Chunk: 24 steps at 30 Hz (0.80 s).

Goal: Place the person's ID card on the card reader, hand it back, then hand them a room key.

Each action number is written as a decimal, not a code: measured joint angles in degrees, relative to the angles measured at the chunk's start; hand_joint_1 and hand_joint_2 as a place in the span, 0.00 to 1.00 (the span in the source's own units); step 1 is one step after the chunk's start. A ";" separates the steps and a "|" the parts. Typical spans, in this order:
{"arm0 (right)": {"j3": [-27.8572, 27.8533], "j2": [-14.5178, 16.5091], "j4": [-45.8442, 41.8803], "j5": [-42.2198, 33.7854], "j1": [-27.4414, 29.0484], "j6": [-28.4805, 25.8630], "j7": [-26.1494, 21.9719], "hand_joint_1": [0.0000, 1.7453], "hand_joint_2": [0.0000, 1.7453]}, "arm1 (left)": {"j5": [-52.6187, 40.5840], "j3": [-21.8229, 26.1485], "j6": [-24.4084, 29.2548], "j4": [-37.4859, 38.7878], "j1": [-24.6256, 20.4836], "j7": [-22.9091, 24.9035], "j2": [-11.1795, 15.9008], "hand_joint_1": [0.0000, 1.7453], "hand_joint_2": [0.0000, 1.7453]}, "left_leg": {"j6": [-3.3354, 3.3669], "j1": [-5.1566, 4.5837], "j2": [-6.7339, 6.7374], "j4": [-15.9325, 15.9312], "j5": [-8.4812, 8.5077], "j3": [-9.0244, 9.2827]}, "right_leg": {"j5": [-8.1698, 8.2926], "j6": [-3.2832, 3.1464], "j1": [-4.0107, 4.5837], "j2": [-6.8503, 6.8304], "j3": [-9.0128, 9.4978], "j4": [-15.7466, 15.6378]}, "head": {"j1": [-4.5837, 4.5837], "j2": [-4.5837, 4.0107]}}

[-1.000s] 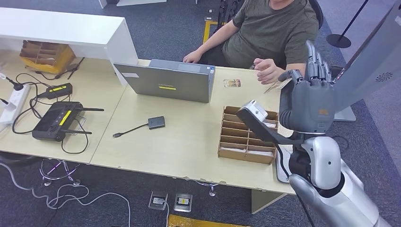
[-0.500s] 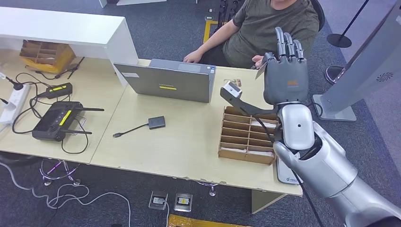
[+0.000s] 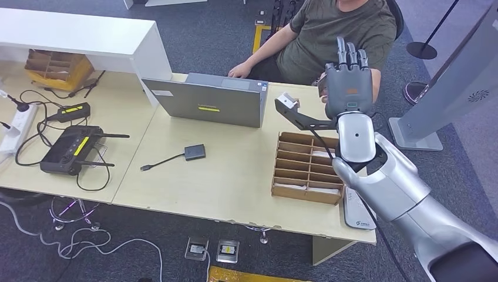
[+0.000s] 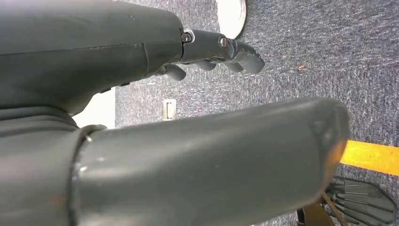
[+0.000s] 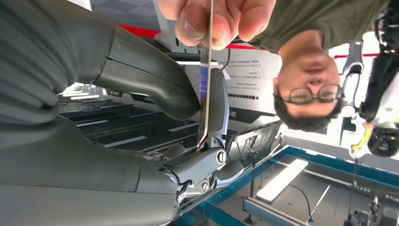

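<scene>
While the right hand (image 5: 188, 122) pinches the ID card (image 5: 205, 89) between thumb and finger, the person's hand (image 5: 216, 19) grips its other edge: premature release risks a drop

Matt pale wood-look surface (image 3: 235, 176), brown cardboard divider tray (image 3: 305, 167), matt grey plastic right hand (image 3: 349, 91), glossy silver forearm (image 3: 405, 200), rough grey carpet (image 3: 223, 35)

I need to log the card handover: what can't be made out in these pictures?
- Card face: right wrist view shows it edge-on.
- Card in head view: hidden behind the right robot hand.
- When the person's hand will let go: undecidable; it pinches the card.
- Card reader: partly covered by the right arm.
</scene>
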 joint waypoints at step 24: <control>3.53 -1.47 3.86 -9.21 -0.15 3.46 2.09 0.00 0.00 | -0.40 -0.30 0.09 0.00 0.00 0.57 -0.25 0.00 0.00 | 0.00 0.00 0.02 0.02 0.00 0.03 | 0.01 0.01 0.00 0.08 -0.05 -0.01 | -0.01 0.00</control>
